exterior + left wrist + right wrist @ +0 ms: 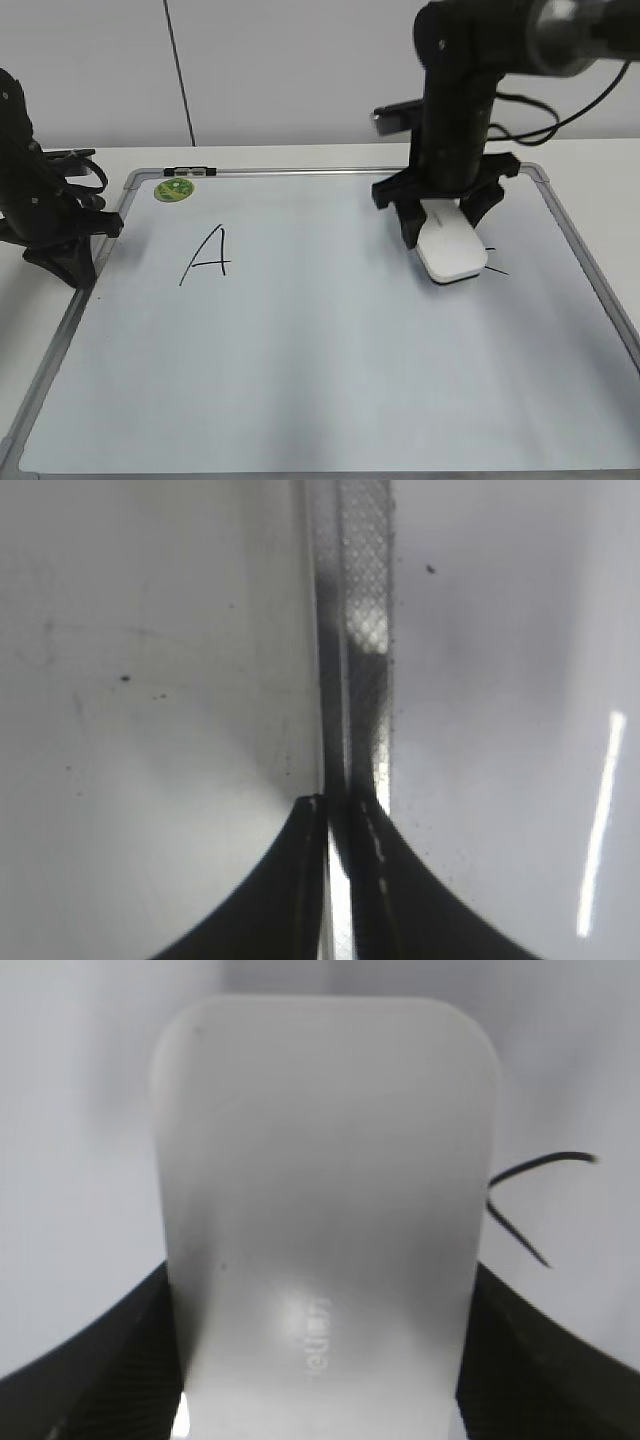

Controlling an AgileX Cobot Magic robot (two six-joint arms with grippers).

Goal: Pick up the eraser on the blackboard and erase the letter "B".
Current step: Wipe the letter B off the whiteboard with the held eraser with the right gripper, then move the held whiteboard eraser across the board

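You see the right gripper (320, 1360) clamped on the eraser (325, 1190), one finger (90, 1360) on each long side, the block projecting forward between them. It rests on the blackboard (300, 340); black strokes (525, 1200) show just beside it. Farther off, the left gripper (338, 810) sits closed at the frame (360, 630).

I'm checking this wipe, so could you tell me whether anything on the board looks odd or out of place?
Nothing looks damaged. The right gripper holds the eraser on the blackboard, with only short black strokes showing beside it.
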